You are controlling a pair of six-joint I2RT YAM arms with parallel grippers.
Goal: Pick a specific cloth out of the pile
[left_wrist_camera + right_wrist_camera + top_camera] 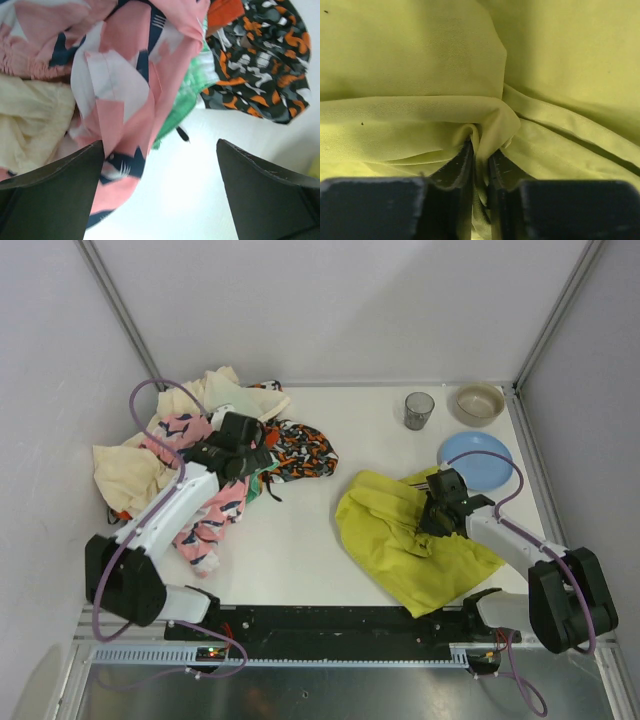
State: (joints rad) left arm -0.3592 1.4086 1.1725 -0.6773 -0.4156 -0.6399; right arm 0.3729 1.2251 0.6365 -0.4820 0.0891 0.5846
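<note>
The main part of the job looks done: the mustard yellow-green cloth (385,535) lies crumpled on the right half of the white surface (300,550), well apart from the pile (190,455) heaped in the far left corner, with bare surface between the 2. The right fingers (456,170) are pressed together on a raised fold of that cloth, the fabric bunched up into the narrow gap between them, so the garment is gripped, not released. From above, the right arm (500,535) bends low over the middle of the cloth. The cloth's far corner reaches near a blue plate (480,462), and its near corner runs down to the black rail (330,625) at the front edge. A grey cup (419,410) and a beige bowl (478,403) stand beyond, apart from it. The left fingers (50,200) are spread wide and hold nothing. They hover just above the pile's right side, where a pink patterned garment (130,75), a cream piece (30,120), a strip of mint green (185,107) and an orange-black print (255,55) show beneath them. No striped hem band shows in these views. As I judge it, little is left: releasing the cloth where it lies, or carrying it further if a set place is meant, then drawing both arms clear.
</note>
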